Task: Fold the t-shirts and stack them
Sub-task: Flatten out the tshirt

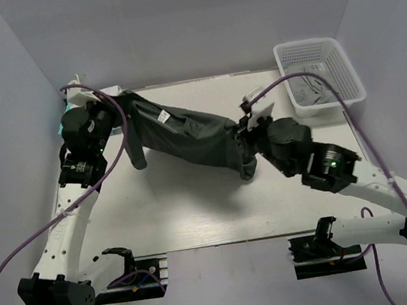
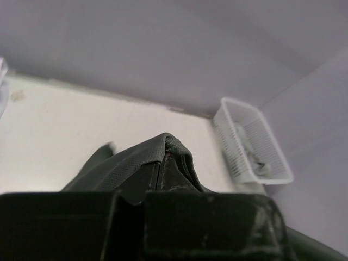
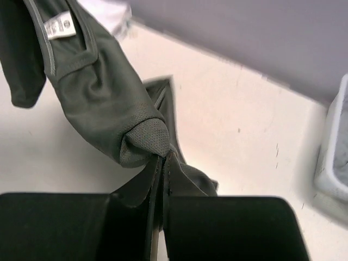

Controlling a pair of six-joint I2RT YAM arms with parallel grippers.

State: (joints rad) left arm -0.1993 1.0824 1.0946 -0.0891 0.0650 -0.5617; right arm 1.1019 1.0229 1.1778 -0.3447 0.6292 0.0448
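Observation:
A dark charcoal-grey t-shirt (image 1: 182, 133) hangs stretched in a sagging band above the table between my two grippers. My left gripper (image 1: 115, 108) is shut on its far-left end; in the left wrist view the cloth (image 2: 125, 168) drapes over the closed fingertips (image 2: 162, 163). My right gripper (image 1: 245, 137) is shut on the right end, pinching a bunched fold (image 3: 144, 138) at the jaw tips (image 3: 165, 157). The shirt's white label (image 3: 60, 25) faces up. White cloth (image 1: 78, 96) and teal cloth (image 1: 64, 128) lie behind the left arm. A lighter grey shirt (image 1: 316, 91) lies in the basket.
A white plastic lattice basket (image 1: 285, 61) stands at the table's far right corner, also seen in the left wrist view (image 2: 228, 136) and at the right edge of the right wrist view (image 3: 334, 152). Grey walls enclose the table (image 1: 197, 214) on three sides.

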